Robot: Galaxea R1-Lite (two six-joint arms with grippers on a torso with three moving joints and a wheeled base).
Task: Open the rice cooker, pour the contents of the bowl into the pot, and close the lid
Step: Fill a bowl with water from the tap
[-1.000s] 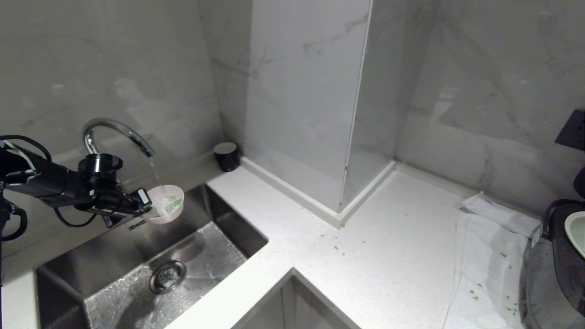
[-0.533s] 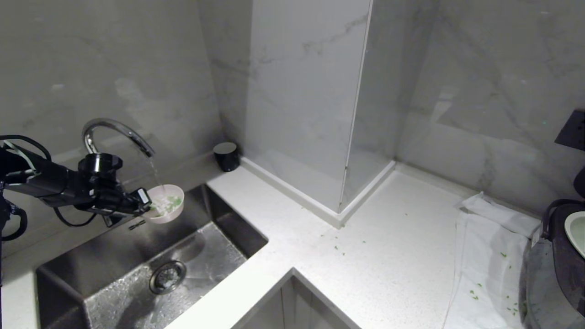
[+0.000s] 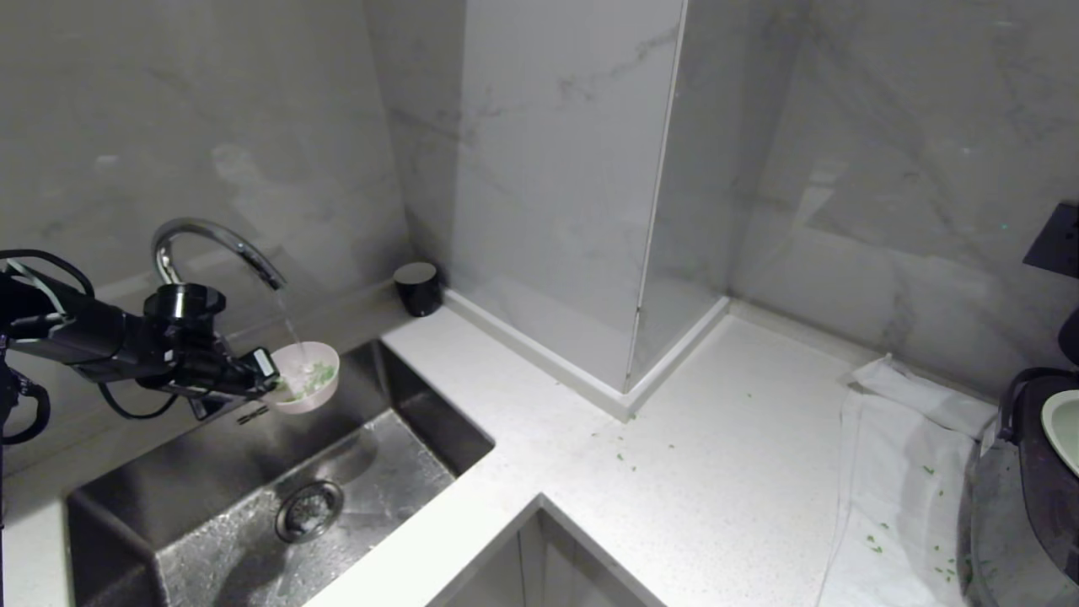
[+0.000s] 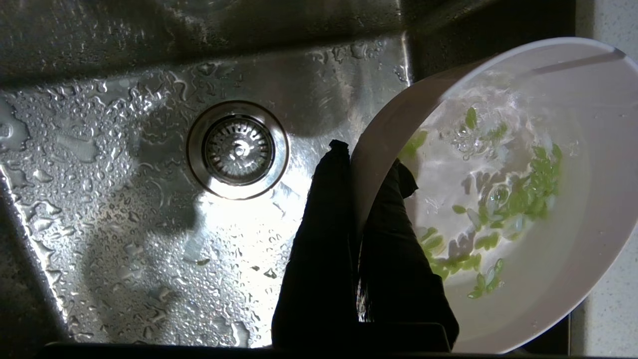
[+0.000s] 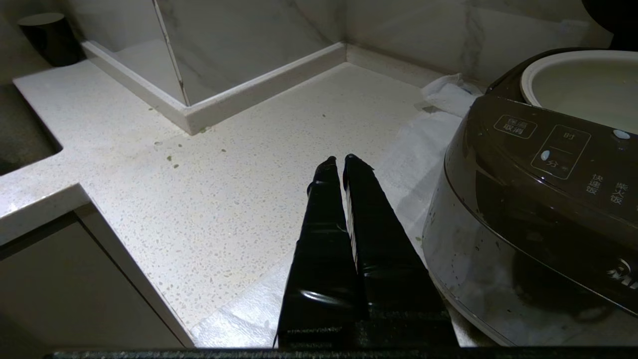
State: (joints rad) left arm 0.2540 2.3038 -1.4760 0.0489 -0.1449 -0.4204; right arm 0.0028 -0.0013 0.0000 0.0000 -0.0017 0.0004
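The pale pink bowl [image 3: 308, 377] [image 4: 523, 199] hangs over the sink under the running tap, with my left gripper [image 3: 270, 384] [image 4: 369, 159] shut on its rim, one finger inside and one outside. Water and the green chopped contents [image 4: 528, 194] swirl inside it. At the far right stands the dark rice cooker [image 3: 1024, 523] [image 5: 523, 209], open, with its white pot [image 3: 1064, 426] [image 5: 583, 85] showing. Only a dark bit of the raised lid [image 5: 608, 12] is visible. My right gripper [image 5: 339, 159] is shut and empty, raised beside the cooker's front.
A chrome faucet [image 3: 211, 240] pours a thin stream into the bowl above the wet steel sink [image 3: 211, 472] with its drain [image 4: 238, 148]. A black cup [image 3: 417, 288] stands in the corner. A white cloth [image 3: 902, 472] lies under the cooker. Green bits [image 3: 624, 458] are scattered on the counter.
Both arms have stayed where they were. Water keeps running into the bowl and the green bits shift about inside it.
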